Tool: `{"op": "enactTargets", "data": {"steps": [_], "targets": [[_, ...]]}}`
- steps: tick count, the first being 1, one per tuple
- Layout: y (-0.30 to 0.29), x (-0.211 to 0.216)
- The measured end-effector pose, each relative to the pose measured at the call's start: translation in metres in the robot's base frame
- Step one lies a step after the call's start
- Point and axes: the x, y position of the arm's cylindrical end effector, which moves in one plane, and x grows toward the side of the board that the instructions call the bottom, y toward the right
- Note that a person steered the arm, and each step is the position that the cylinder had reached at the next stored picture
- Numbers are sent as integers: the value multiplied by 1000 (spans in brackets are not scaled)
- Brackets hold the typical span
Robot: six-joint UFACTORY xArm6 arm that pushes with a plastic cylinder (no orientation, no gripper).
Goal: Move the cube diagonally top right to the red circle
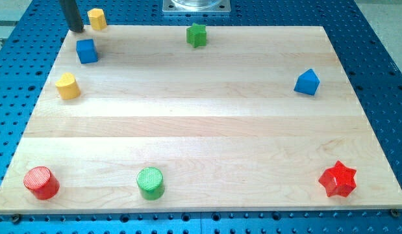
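A pale wooden bench (207,123) rests on a blue perforated surface (376,71); a grey metal plate (196,6) sits beyond its top edge.

The dark tip (77,30) has a yellow block (97,19) just to its right and a blue cube (87,51) just below. The board (201,123) is pale wood grain; the red cylinder (41,182) lies far below.
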Motion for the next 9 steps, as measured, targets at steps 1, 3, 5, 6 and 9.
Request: {"op": "enactTargets", "data": {"steps": [1, 3, 5, 6, 9], "targets": [[-12, 35], [91, 67], [133, 159], [152, 224], [95, 273]]}}
